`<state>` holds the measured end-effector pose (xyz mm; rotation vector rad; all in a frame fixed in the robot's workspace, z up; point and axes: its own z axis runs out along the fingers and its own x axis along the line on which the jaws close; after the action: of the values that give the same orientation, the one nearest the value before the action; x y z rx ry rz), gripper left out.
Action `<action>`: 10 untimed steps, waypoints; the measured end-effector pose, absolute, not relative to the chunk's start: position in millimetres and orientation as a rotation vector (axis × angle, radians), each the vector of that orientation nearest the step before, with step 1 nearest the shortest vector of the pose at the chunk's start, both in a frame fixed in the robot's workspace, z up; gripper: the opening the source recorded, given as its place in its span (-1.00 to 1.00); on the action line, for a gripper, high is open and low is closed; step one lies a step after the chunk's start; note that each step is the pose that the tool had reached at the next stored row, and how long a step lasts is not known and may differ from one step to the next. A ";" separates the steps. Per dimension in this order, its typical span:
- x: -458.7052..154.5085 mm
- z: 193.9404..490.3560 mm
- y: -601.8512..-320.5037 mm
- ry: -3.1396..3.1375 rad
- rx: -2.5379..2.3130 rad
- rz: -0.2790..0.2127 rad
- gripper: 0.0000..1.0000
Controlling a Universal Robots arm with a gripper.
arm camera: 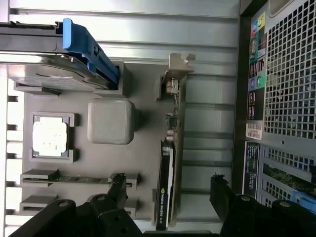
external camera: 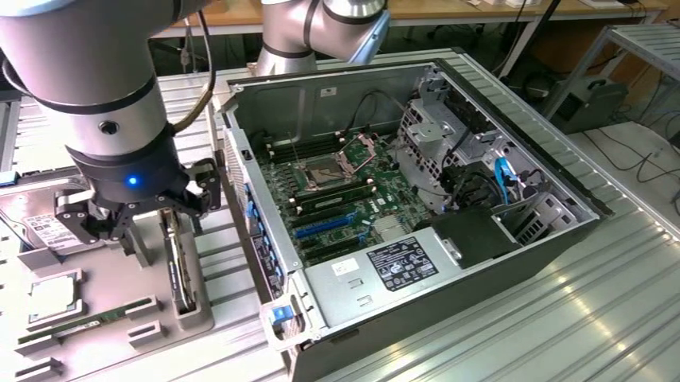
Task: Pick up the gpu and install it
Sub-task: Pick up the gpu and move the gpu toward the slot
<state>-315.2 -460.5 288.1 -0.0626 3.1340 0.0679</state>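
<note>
gpu [arm camera: 173, 143]: on edge in gray tray [arm camera: 143, 148], at the exterior view's left of computer case [external camera: 478, 306]
gripper [arm camera: 169, 190]: spread wide, straddling gpu, not gripping

I look down on the gpu [external camera: 181, 278] [arm camera: 168, 177], a flat green circuit card with black fan block and silver end bracket, standing on edge in a slot of the grey tray [external camera: 107, 306] [arm camera: 145, 158].
</note>
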 end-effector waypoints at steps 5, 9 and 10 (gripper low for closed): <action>-315.3 275.6 -461.2 3.132 -0.057 0.068 0.57; -315.2 267.2 -463.4 3.131 -0.051 0.068 0.57; -315.2 263.4 -464.7 3.130 -0.046 0.068 0.57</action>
<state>-315.2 -464.7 263.4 -0.0463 3.1304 0.0676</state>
